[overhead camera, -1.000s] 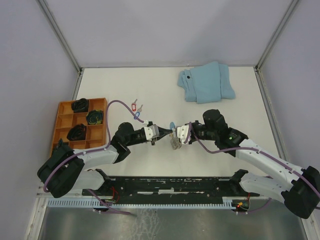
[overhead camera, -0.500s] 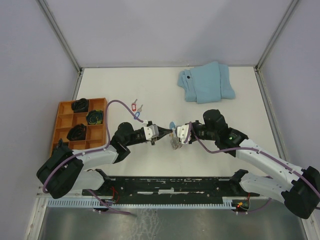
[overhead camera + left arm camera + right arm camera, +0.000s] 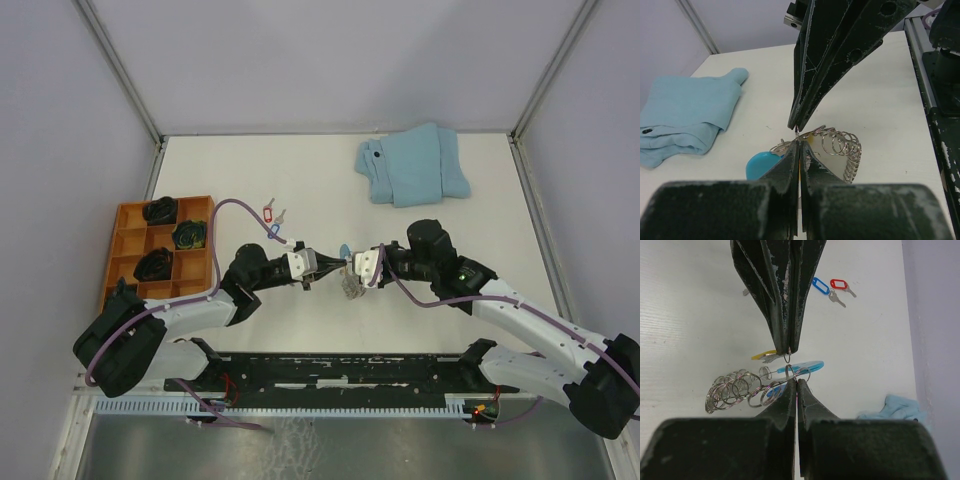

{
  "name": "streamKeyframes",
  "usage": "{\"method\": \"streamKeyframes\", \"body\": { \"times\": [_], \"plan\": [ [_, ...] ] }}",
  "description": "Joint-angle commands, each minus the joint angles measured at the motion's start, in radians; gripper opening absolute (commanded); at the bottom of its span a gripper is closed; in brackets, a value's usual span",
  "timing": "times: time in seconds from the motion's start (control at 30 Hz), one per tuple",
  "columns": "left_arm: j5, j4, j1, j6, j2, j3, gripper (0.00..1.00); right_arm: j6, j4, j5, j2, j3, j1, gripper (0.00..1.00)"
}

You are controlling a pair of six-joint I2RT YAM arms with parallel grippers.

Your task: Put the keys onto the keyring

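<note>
Left claw (image 3: 790, 351): jaws pressed together, with a small wire loop at the tips; I cannot tell if it is gripped.
Right claw (image 3: 796, 127): jaws together, seemingly pinching the keyring (image 3: 735, 387) wire, tip to tip with the left claw.
Keyring: coiled just below both claws.
Keys (image 3: 838, 284): two on the table (image 3: 690, 300), well beyond the left claw.
Risk: the thin wire could slip from so narrow a pinch, and the coil would then drop or spring shut.

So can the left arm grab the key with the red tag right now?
Probably not yet. The left arm has its jaws shut on a small ring at the keyring. The red-tag key lies uncovered nearby, so after letting go it likely could.
</note>
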Motion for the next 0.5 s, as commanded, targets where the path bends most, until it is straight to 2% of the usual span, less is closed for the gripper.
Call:
{"method": "streamKeyframes", "body": {
  "times": [0.0, 0.47],
  "plan": [
    [0.013, 0.037, -0.003, -0.049, -0.013, 0.033, 0.03, 0.012, 0.068, 0.007, -0.031, 0.006, 0.004, 0.01],
    [0.0, 0.026, -0.003, -0.064, -0.005, 0.041, 0.03, 0.016, 0.073, 0.004, -0.034, 0.003, 0.004, 0.01]
  ]
}}
